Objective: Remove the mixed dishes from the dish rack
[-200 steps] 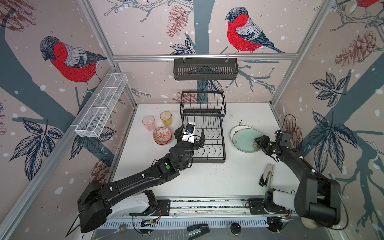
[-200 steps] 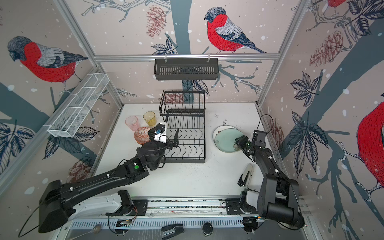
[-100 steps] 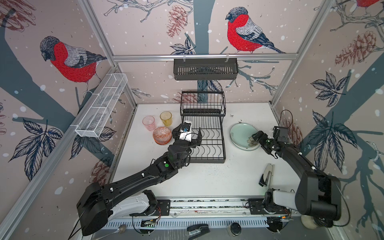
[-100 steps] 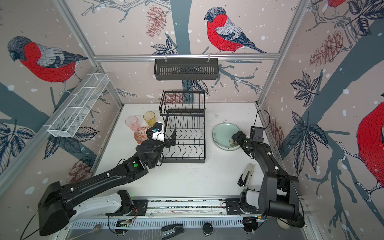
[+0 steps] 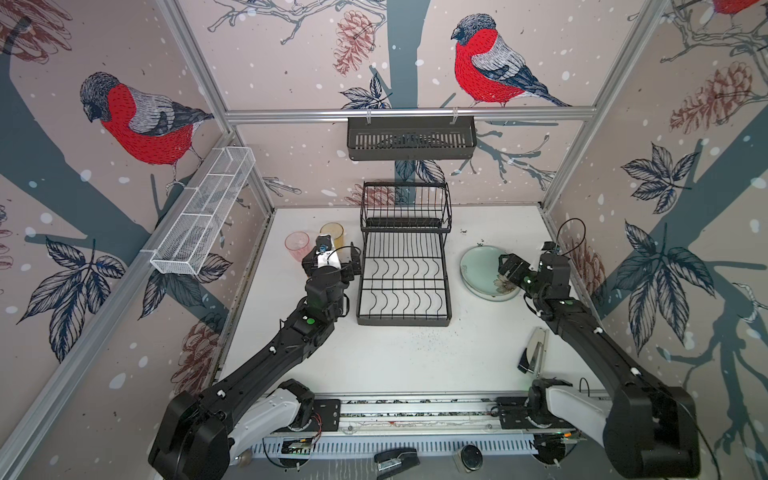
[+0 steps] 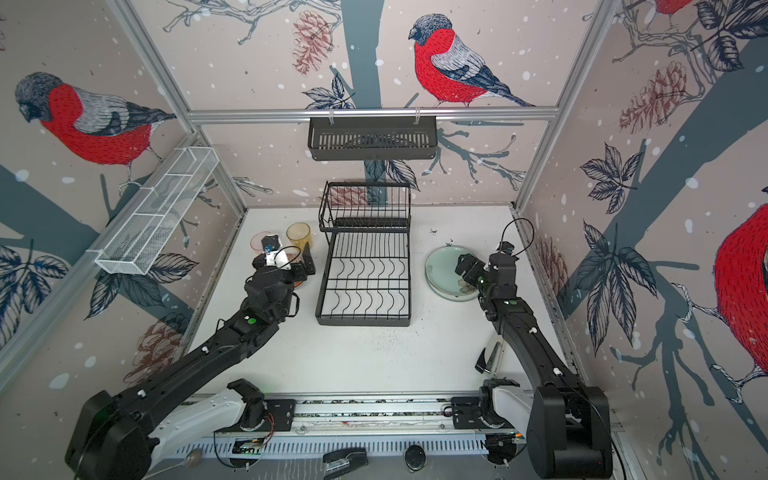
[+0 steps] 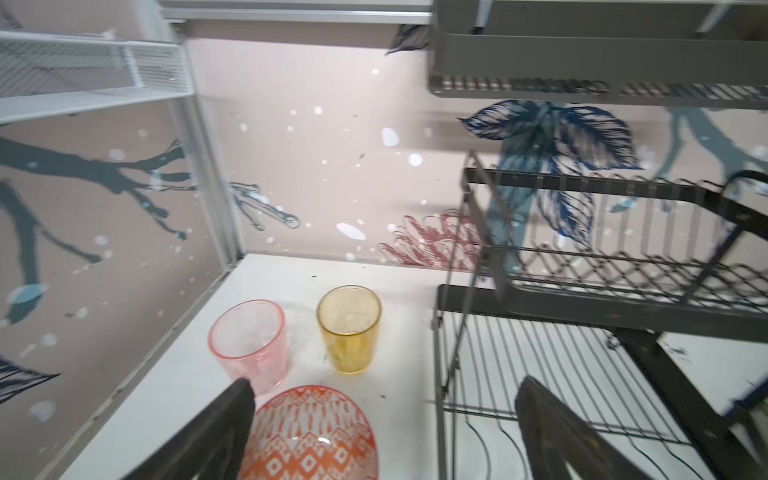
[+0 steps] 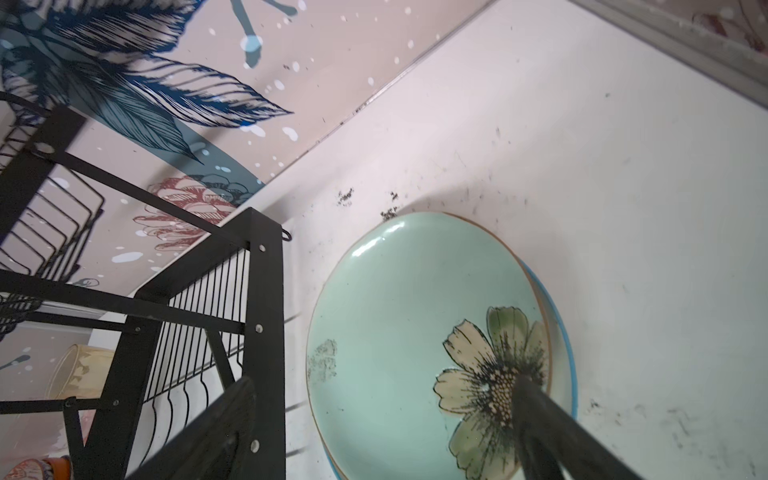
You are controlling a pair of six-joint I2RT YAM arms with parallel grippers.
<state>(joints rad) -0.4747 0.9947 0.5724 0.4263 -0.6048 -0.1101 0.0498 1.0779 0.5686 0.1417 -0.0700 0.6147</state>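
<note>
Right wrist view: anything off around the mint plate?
Yes. Dark specks litter the white table beside the mint plate, a grey smudge marks its glaze, and it sits off-centre on a blue-rimmed plate beneath.

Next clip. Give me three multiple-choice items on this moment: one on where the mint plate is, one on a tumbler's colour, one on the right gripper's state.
1. The mint plate lies:
A) in the lower tray of the dish rack
B) in the white mesh tray
C) on the table, right of the dish rack

2. The tumbler nearest the dish rack is:
A) amber
B) pink
C) blue

3. The right gripper is:
A) shut on the plate's rim
B) open above the plate
C) out of view

Key:
1 C: both top views show it flat beside the rack.
2 A: the pink tumbler stands farther off.
3 B: the right wrist view shows its jaws wide apart over the plate.
</note>
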